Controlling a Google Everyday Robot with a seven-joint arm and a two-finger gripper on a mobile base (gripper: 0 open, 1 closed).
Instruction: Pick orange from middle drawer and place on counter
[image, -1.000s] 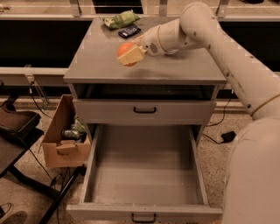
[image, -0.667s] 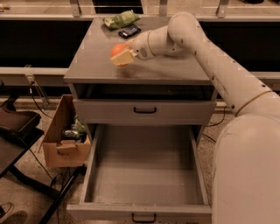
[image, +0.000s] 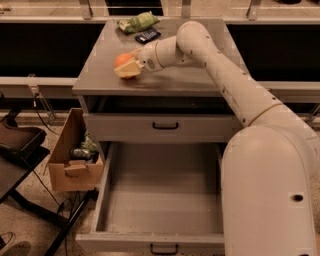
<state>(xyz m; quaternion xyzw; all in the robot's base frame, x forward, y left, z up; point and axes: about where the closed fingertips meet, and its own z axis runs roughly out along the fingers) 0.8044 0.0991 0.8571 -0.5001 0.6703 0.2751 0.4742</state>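
I have the gripper (image: 126, 65) out over the left part of the counter (image: 97, 77), near its front edge. Its pale fingers (image: 129, 69) are closed around the orange (image: 121, 59). One finger lies across the fruit's lower front side, and the orange's rounded top shows above it. The fruit sits low over the grey surface, but I cannot tell whether it touches the top or hangs just clear of it.

The arm (image: 225, 75) reaches in from the right, crossing the counter at a slant from the robot's big white body (image: 272, 190), which fills the lower right of my view.

Below the counter, the shallower drawer front (image: 125, 131) is shut, with its black handle (image: 165, 125) in the middle. Under that the middle drawer (image: 165, 197) stands pulled wide open toward me. Its flat grey floor is bare, and its small black handle (image: 164, 248) is at the very bottom edge.

At the back of the counter, well apart from the gripper, lie a green bag (image: 139, 21) and, just beside it, a small dark device (image: 148, 35). On the floor, against the cabinet's left side, a cardboard box (image: 67, 172) holds some small items that I cannot make out.
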